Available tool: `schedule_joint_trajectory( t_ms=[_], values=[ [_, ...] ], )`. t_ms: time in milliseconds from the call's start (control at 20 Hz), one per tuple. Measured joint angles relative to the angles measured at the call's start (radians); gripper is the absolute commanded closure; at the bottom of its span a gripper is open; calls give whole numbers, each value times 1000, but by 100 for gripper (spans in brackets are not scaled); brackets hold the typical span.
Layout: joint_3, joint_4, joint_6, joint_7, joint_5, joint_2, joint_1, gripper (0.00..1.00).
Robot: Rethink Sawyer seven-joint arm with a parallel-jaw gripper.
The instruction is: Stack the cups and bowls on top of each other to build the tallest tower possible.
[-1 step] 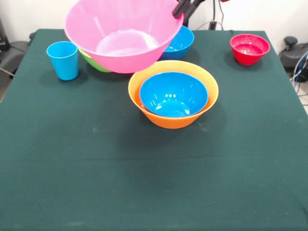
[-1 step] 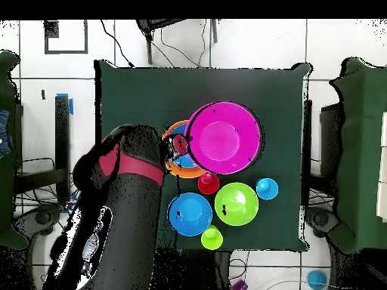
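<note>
Front view: the claw (image 1: 184,8) is clamped on the rim of the pink bowl (image 1: 122,36), which hangs tilted, down and to one side of it. The orange bowl (image 1: 173,96), below the claw, holds a blue bowl (image 1: 173,94). Level the pink bowl and centre it before letting go.

Overhead view: the pink bowl (image 2: 224,137) hangs beside the claw, overlapping the orange one. No writing readable.

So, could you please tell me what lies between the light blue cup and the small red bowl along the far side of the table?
In the front view, the lifted pink bowl, a green bowl and a blue bowl lie between the light blue cup and small red bowl.
</note>
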Motion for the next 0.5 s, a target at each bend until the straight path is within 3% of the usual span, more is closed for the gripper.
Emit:
schedule_joint_trajectory(
  t_ms=[500],
  values=[
    [-10,3,-51,54,68,7,1,100]
  ],
)
